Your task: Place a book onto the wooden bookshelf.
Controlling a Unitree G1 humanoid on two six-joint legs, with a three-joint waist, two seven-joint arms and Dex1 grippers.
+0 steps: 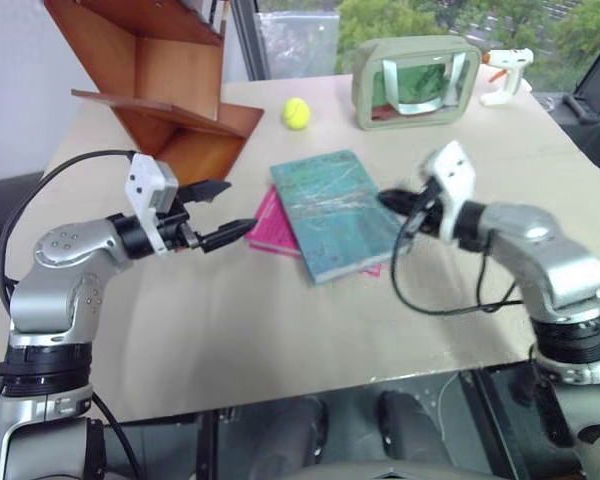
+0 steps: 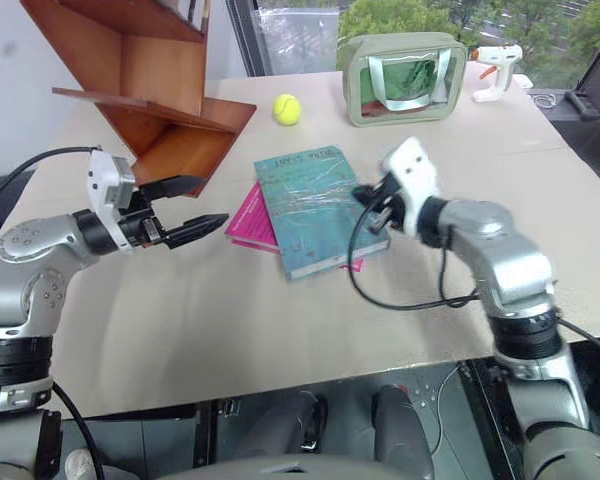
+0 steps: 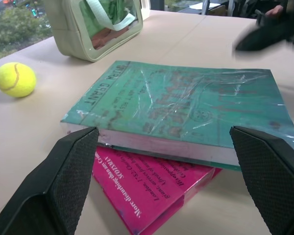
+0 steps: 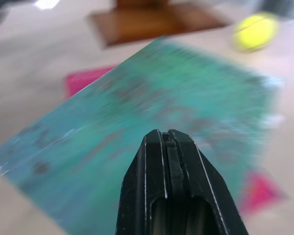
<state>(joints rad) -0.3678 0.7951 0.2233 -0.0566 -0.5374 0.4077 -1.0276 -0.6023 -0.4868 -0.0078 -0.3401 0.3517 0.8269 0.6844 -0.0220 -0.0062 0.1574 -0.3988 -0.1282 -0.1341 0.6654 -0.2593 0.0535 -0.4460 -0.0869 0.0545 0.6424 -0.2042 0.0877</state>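
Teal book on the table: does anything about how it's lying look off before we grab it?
The thin teal-green mottled book lies askew on a smaller bright pink book, overhanging it, so it isn't flat on the beige table. Its clear wrap looks wrinkled. Nothing spilled.

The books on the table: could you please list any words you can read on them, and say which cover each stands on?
"MIRA GRANT" – author's name along the edge of the green book.
Smaller lines under that name: too small to read.
White text on the pink book beneath it: several lines, mostly too small and skewed to read, apart from words such as "disturbing".
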